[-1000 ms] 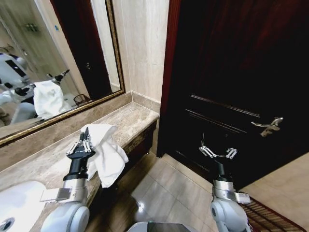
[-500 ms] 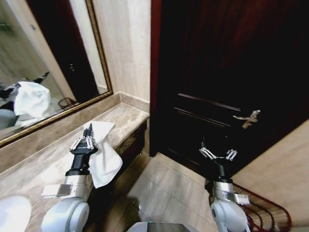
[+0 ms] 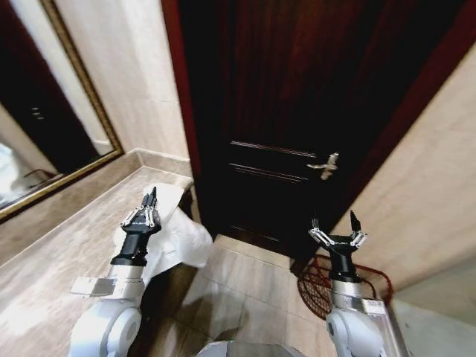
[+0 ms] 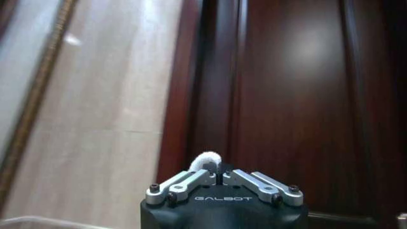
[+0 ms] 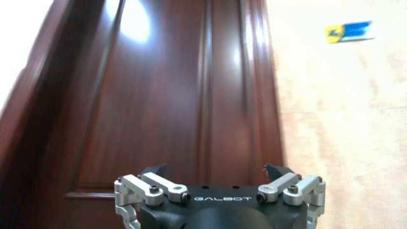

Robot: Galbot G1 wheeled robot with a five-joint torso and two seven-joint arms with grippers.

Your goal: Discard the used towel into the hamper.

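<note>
Lower left, the left gripper (image 3: 151, 199) pinches a soft, crumpled white cloth towel (image 3: 181, 239). Lower right, the right gripper (image 3: 335, 222) gapes wide above the reddish-brown openwork wire hamper (image 3: 314, 286).

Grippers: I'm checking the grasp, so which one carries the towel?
The left gripper, jaws shut on the white towel beside the counter edge; the right gripper stands open and empty near the hamper.

Floor (image 3: 253, 279) open before hamper (image 3: 316, 286) (right arm (image 3: 349, 312) overlaps it).
</note>
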